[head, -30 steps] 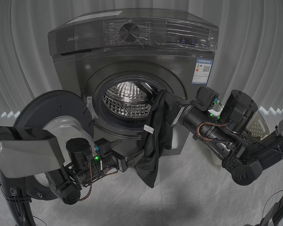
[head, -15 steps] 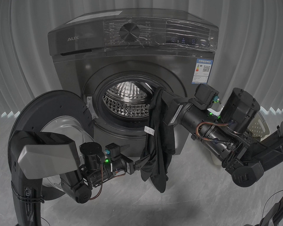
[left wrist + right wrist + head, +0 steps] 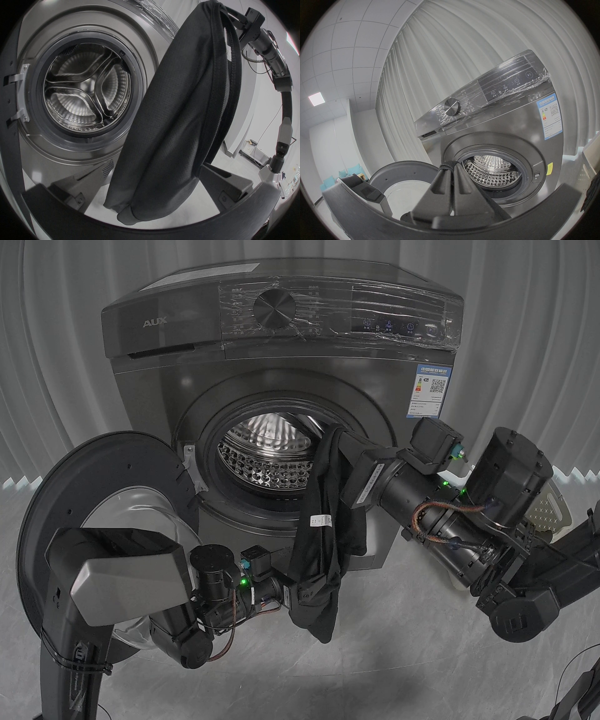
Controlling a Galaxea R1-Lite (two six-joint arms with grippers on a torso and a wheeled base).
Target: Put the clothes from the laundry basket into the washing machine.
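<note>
Head view: black garment [image 3: 322, 534] hangs in front of the washer [image 3: 281, 377], just right of the drum [image 3: 269, 452] mouth and outside it. Its top end is at the right gripper [image 3: 342, 437], up by the rim of the opening. Its bottom end is down at the left gripper [image 3: 307, 593], low in front of the machine. White tag [image 3: 319, 519] sits midway down the garment. Door [image 3: 106, 490] is swung wide to the left. Basket [image 3: 549, 505] peeks out behind the right arm [image 3: 437, 509], right of the washer.

Left wrist view adds the spread: left fingers [image 3: 75, 192] are well apart and the garment hangs down between them, lower fold at finger level. Can't tell if it touches either finger. This view also looks straight into the drum, with steel wall and paddles visible.

Right wrist view adds the pinch: right fingers [image 3: 442, 187] are pressed together with a bit of the garment caught at the tips. Plastic film [image 3: 493, 90] covers the washer's control panel.
</note>
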